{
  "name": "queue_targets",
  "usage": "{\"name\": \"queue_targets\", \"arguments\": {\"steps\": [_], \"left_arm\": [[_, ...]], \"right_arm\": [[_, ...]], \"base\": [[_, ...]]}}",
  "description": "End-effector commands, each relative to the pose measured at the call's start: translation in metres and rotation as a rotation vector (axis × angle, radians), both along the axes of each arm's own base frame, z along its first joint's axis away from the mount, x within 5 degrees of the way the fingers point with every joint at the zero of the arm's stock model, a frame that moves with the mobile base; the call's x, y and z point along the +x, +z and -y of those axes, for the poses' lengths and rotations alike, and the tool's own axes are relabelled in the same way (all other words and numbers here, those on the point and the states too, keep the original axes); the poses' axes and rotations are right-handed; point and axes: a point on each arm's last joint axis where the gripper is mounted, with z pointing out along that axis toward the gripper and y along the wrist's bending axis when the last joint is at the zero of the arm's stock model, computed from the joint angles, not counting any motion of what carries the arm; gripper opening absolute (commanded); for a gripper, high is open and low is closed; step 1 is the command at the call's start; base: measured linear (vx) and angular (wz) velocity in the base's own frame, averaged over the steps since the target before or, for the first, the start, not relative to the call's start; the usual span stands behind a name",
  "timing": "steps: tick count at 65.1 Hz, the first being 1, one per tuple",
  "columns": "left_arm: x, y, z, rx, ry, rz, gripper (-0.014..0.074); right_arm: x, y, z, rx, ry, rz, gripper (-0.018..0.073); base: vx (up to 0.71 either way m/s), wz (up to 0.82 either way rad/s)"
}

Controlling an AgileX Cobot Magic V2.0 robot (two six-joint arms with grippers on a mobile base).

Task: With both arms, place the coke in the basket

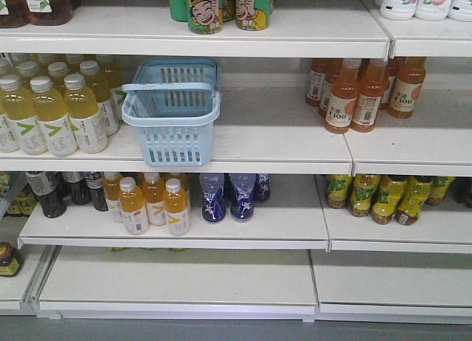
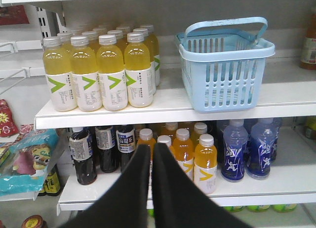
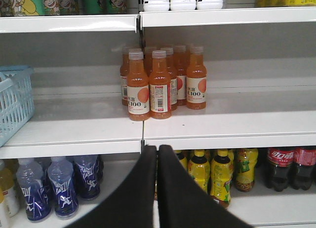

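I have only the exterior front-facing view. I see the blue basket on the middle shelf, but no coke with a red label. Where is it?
Observer: In the right wrist view the coke stands on the lower shelf, far right, beside yellow-green bottles.
Operator: And the grippers? I see none.
Observer: The right gripper is shut, holding nothing.
Operator: The left one?
Observer: The left gripper is shut too, empty.

Left gripper (image 2: 150,149) and right gripper (image 3: 157,149) — both closed, fingers together.
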Motion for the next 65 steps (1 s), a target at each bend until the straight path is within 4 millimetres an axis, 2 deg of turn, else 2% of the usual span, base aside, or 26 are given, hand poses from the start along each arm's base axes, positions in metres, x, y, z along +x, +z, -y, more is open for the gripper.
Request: {"name": "queue_targets", "arguments": {"steps": [1, 65], "left_arm": [[-0.0023, 0.0187, -0.0001, -0.001, 0.0, 0.121, -0.0006], [-0.0023, 0.0187, -0.0001, -0.001, 0.0, 0.121, -0.0006]], "right_arm": [[-0.0008, 0.0045, -0.0008, -0.026, 0.006, 0.071, -0.0005], [-0.0008, 0.0045, -0.0008, -0.026, 0.006, 0.071, -0.0005]], "base": [[0.1, 0.0], [0.05, -0.01]]}}
